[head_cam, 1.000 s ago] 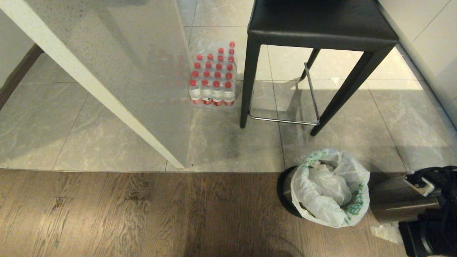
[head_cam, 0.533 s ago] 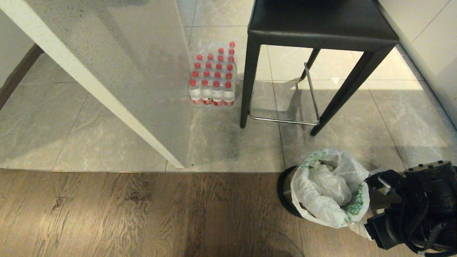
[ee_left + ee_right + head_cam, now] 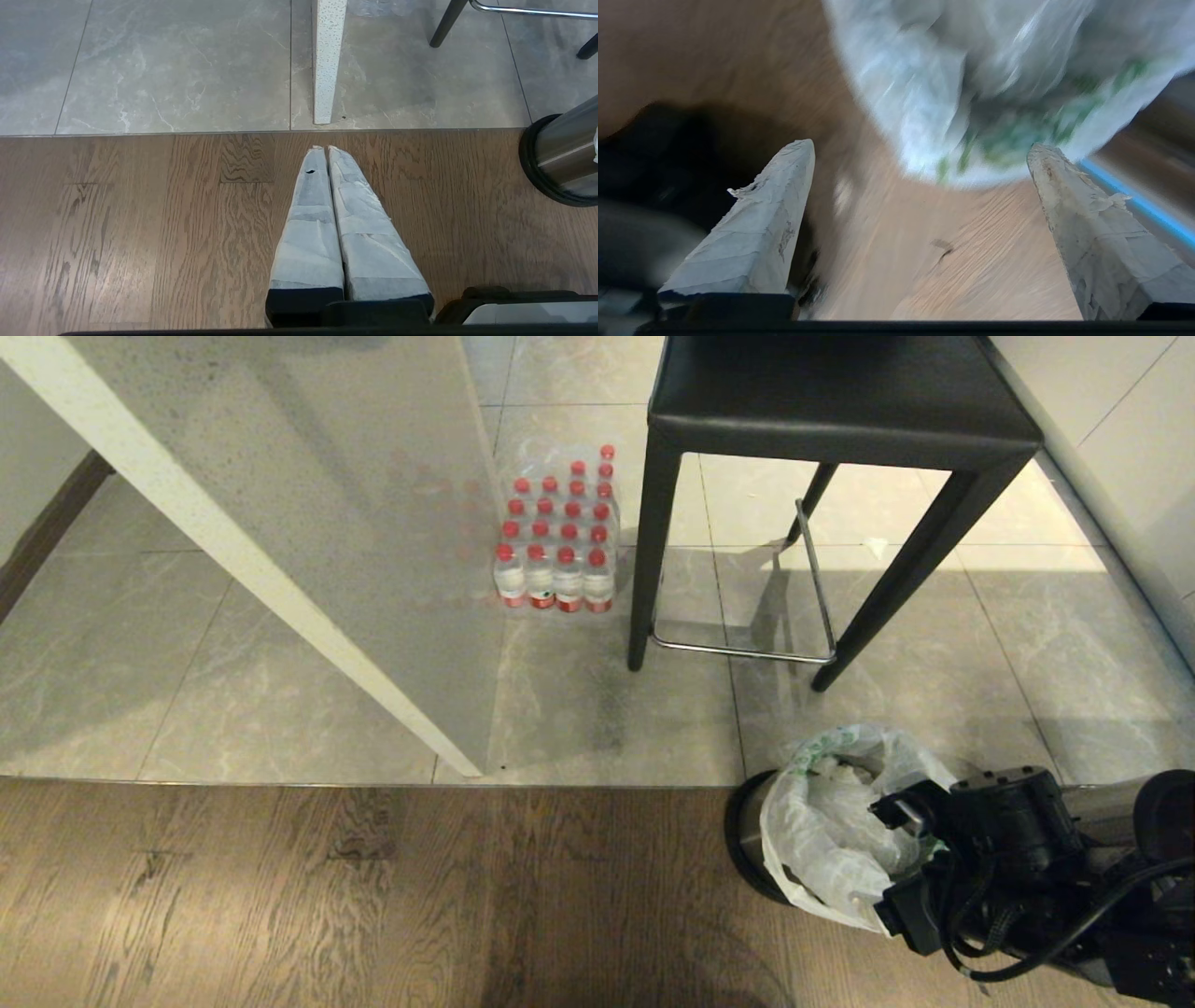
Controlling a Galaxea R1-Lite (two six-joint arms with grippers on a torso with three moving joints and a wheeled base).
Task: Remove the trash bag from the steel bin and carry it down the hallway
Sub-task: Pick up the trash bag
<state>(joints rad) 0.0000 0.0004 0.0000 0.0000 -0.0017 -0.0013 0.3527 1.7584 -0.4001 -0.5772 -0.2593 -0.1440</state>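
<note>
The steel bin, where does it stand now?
In the head view the steel bin stands low on the right, on the wood floor beside the tile edge, in front of the black stool, with the trash bag in it.

white trash bag (image 3: 822,840) with green print, red-capped bottles (image 3: 557,537), black stool (image 3: 831,401), brown wood-grain floor (image 3: 373,896)

Trash bag (image 3: 822,831) in steel bin (image 3: 744,835) — stool (image 3: 840,401) behind.

Home kitchen, stone counter (image 3: 280,523), bar stool (image 3: 840,401), bottled water pack (image 3: 558,537)
</note>
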